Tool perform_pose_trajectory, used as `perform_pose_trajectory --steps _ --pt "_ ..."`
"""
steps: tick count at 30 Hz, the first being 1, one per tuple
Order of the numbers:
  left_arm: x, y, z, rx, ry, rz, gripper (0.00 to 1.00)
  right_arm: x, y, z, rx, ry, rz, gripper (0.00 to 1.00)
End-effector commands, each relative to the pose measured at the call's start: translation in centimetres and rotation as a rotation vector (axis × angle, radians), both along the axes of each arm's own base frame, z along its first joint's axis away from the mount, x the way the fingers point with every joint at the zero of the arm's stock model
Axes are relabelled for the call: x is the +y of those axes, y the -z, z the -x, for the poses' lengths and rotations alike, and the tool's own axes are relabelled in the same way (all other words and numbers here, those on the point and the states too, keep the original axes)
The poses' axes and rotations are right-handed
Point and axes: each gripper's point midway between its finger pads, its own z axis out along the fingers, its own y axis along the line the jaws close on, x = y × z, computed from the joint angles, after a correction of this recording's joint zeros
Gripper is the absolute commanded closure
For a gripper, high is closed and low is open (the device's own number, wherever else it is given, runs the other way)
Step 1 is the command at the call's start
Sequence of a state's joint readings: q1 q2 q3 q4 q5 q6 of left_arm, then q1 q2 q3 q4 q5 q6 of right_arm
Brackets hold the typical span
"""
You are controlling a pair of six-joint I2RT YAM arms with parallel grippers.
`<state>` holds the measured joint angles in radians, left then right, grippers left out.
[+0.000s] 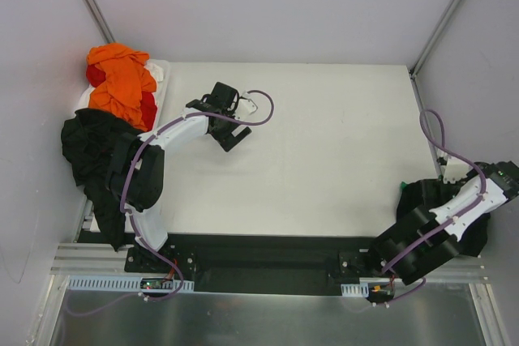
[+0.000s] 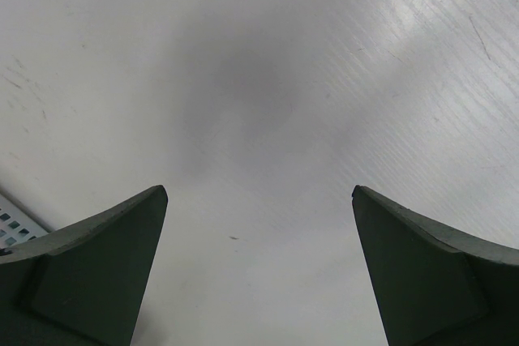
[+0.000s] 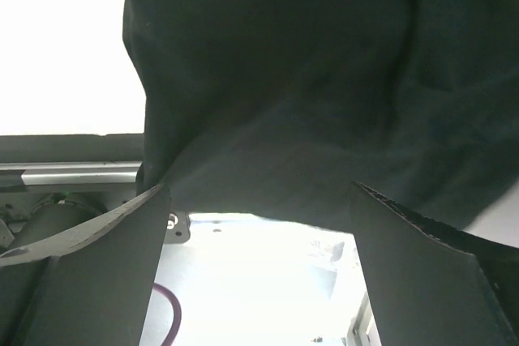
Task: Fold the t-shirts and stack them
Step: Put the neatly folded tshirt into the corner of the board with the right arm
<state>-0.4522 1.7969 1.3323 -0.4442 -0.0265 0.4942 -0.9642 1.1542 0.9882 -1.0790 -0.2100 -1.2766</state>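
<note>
A heap of t-shirts sits at the table's left edge: an orange one (image 1: 122,83) on top, red (image 1: 148,108) showing under it, and a black one (image 1: 93,147) spilling toward the front. Another black t-shirt (image 1: 422,198) lies bunched at the right edge under my right arm (image 1: 466,204). In the right wrist view this black cloth (image 3: 284,79) hangs just past the tips of my right gripper (image 3: 258,187), which is open with nothing pinched. My left gripper (image 2: 259,189) is open over bare white table, right of the heap; from above the left gripper (image 1: 231,137) points down.
A white tray (image 1: 162,70) lies under the heap on the left. White enclosure walls with metal posts (image 1: 442,26) close in the table. A black base plate and an aluminium rail (image 1: 268,269) run along the near edge.
</note>
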Motion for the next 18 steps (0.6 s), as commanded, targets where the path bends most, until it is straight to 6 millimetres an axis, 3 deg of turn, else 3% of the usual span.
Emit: perform_pose_trajectory --steps 1,7,18 --pt "-0.6 -1.7 -0.6 -0.043 -0.004 0.026 0.01 -0.3 1.7 -0.9 -0.011 -0.029 -0.031 0.07" --pt "-0.2 -1.5 -0.4 -0.044 -0.004 0.007 0.01 -1.0 3.7 -0.7 0.022 -0.038 -0.015 0.0" --pt "-0.1 -1.4 -0.3 -0.038 -0.003 0.007 0.01 -3.0 6.5 -1.2 0.165 -0.01 -0.138 0.04"
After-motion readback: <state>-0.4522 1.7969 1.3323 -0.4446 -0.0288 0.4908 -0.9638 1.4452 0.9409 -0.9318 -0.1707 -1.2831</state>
